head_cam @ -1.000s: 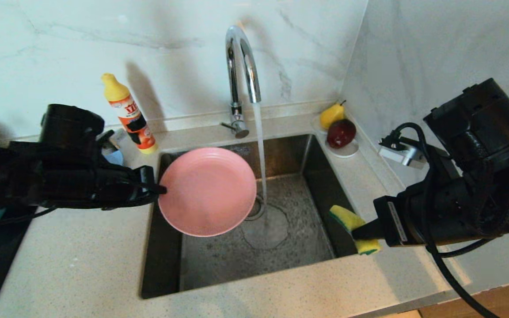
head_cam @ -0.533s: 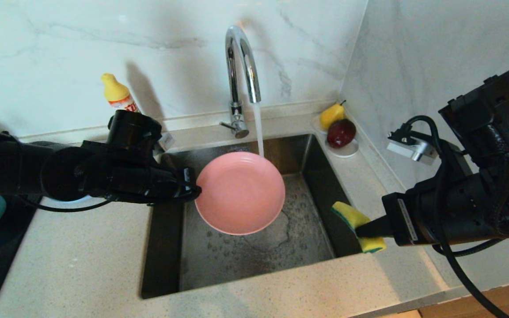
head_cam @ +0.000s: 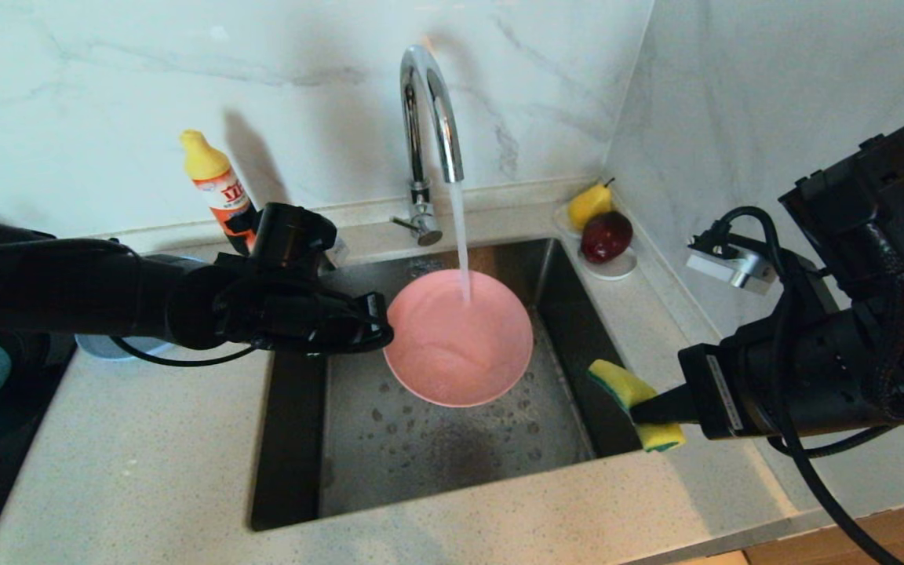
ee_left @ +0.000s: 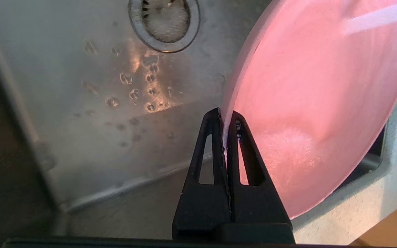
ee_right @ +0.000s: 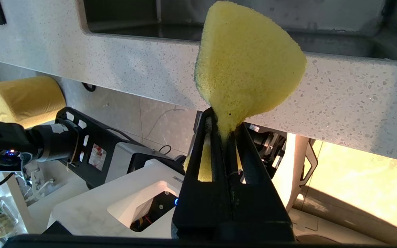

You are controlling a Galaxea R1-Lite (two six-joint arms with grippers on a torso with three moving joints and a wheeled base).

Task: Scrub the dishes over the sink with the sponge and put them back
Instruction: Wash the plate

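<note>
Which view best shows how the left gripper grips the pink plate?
The left wrist view: the left gripper is shut on the pink plate, its rim pinched between the fingers. The head view shows the whole plate under the tap's water over the sink, but the grip itself is small. The right wrist view shows no plate.

I see a pale speckled stone counter [head_cam: 146, 463] with white marble-veined walls [head_cam: 91, 86] rising behind it and along its right end, meeting in a corner. Beyond the counter's front right corner, a strip of wood-toned floor [head_cam: 876, 534] shows. Under the counter's edge, pale tiles [ee_right: 157, 120] and a yellow cushioned roll [ee_right: 24, 98] sit in warm light.
</note>
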